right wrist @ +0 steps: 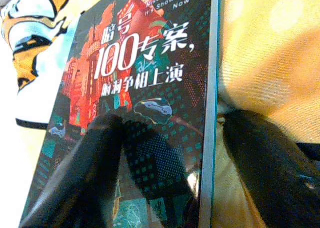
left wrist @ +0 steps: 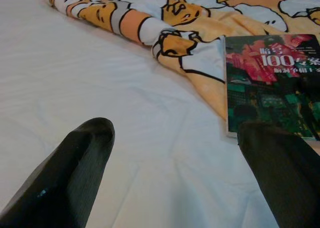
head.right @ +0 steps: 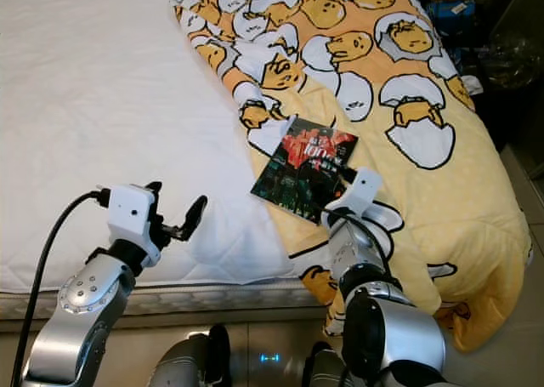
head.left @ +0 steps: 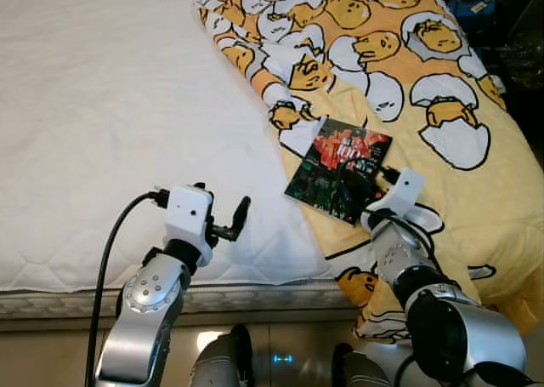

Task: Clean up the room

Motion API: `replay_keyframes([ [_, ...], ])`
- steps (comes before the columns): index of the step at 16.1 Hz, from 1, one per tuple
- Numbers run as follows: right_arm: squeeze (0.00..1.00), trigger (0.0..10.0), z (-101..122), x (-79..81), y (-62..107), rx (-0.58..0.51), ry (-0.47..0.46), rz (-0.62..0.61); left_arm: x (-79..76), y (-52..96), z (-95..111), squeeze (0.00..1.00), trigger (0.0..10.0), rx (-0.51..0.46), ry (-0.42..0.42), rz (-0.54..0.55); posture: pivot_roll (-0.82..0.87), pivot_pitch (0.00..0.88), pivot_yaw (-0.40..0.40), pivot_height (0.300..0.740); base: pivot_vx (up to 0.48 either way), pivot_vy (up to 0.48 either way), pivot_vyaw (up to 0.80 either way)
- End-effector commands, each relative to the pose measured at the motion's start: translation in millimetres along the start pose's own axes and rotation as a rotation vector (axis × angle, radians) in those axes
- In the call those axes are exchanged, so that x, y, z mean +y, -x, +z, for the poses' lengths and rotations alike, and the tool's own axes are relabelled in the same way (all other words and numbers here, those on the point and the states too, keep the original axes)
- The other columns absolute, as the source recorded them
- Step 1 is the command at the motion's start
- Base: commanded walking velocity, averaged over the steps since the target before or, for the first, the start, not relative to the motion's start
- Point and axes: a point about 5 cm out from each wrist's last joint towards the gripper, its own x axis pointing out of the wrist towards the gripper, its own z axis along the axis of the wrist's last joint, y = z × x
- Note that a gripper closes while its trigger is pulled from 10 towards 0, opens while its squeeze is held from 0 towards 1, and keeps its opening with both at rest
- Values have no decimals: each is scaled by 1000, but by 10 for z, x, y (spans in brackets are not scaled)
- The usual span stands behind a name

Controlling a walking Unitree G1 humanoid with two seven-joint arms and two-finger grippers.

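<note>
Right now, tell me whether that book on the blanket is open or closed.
Closed. The book lies flat on the yellow blanket, front cover up, with the right gripper open astride its edge.

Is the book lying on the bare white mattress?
No. The book lies on the yellow blanket, beside the mattress, with the right gripper at its right edge.

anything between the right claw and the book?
Nothing visible. The right claw is open at the right edge of the book, which lies flat on the yellow egg-print blanket; one finger is over the cover, the other over the blanket beside its edge. The left claw is over the white mattress.
</note>
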Motion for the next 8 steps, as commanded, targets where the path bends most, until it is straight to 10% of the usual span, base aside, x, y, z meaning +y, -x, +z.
replay_keyframes([
  [1,0,0,-16,58,-13,5,-22,22,1,12,19,0,10000,2,-16,2,207,238,77,740,0,0,0],
  [8,0,0,53,145,-52,-14,-2,60,-18,-20,11,0,10000,5,-11,-2,196,234,79,740,0,0,0],
])
